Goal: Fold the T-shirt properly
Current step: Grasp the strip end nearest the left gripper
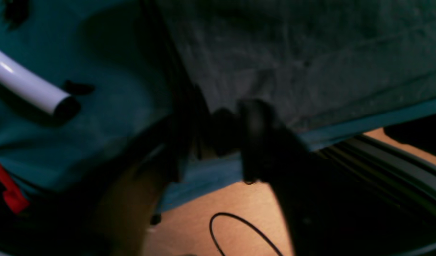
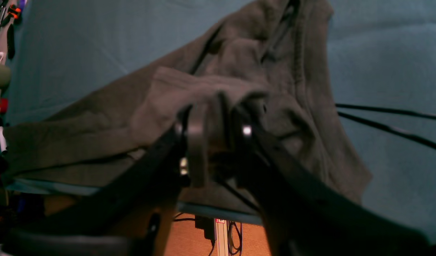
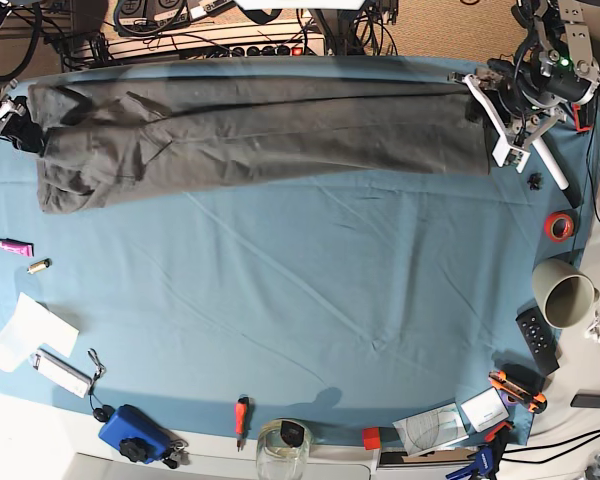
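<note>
The dark olive-grey T-shirt (image 3: 260, 130) lies stretched in a long band along the far edge of the blue-teal table cloth (image 3: 330, 300). My left gripper (image 3: 477, 92) is at the shirt's right end. In the left wrist view its blurred black jaws (image 1: 218, 142) stand apart just below the T-shirt's (image 1: 310, 53) edge. My right gripper (image 3: 18, 125) is at the shirt's left end. In the right wrist view its jaws (image 2: 219, 131) stand a little apart, and a fold of the T-shirt (image 2: 274, 71) is draped over and between them.
A white tube (image 1: 26, 85) lies beside the left gripper. At the right edge are a red tape roll (image 3: 558, 226), a grey cup (image 3: 565, 293) and a remote (image 3: 537, 340). Along the near edge lie a blue box (image 3: 130, 432), a screwdriver (image 3: 241, 413) and a glass jar (image 3: 281, 445). Black cables (image 2: 388, 121) cross the cloth.
</note>
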